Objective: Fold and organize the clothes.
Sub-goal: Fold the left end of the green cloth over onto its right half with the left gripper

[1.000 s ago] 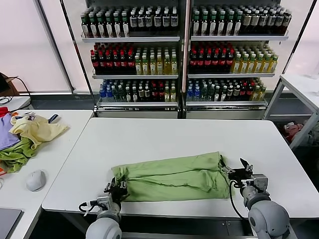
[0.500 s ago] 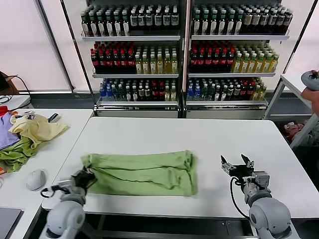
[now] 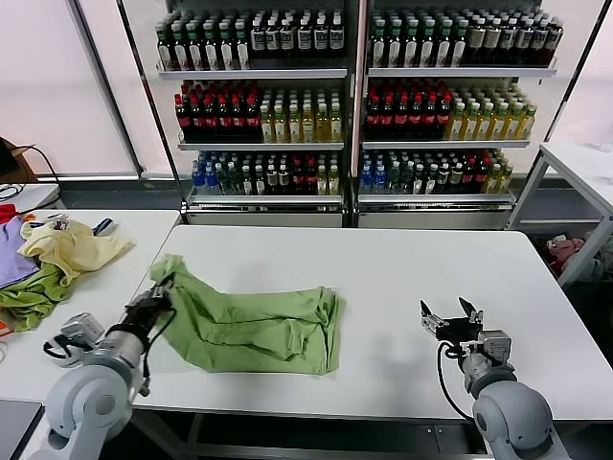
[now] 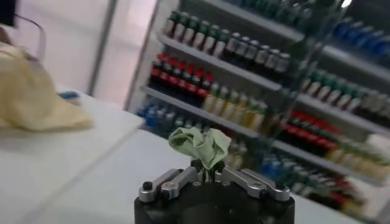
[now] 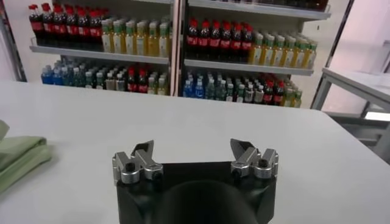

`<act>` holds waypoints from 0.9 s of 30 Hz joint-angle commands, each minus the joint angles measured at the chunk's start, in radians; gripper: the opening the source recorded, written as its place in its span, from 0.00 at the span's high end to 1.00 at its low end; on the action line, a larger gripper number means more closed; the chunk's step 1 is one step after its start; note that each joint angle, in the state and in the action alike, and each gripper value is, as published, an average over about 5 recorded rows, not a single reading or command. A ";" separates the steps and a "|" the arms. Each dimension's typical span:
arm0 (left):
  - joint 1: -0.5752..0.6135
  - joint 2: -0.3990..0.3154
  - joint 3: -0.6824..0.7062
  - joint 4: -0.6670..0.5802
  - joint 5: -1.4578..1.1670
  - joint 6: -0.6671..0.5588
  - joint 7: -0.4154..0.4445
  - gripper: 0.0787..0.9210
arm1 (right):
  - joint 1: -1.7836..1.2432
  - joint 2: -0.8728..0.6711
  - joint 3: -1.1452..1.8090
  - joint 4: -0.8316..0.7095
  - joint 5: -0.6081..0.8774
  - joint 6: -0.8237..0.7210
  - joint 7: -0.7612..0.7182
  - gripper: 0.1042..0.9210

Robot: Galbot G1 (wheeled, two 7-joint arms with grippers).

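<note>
The light green shirt lies folded into a long band on the white table, its left end lifted off the surface. My left gripper is shut on that raised end; in the left wrist view a bunch of green fabric sticks out from between the closed fingers of the left gripper. My right gripper rests low over the table's right part, well clear of the shirt, open with nothing between its fingers. The right wrist view shows the right gripper open and the shirt's edge far off.
A heap of pale yellow, purple and darker green garments lies on the neighbouring table at the left, with a grey mouse near its front. Shelves of bottles stand behind the table. Another white table is at the far right.
My left gripper has pulled the shirt's left end leftward and then up and back, dragging the whole shirt left across the table. The right gripper has stayed in place, open.
</note>
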 commanded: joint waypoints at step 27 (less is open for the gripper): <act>-0.157 -0.171 0.462 0.164 0.060 0.017 0.155 0.53 | 0.013 -0.004 0.008 -0.017 -0.006 0.006 0.001 0.12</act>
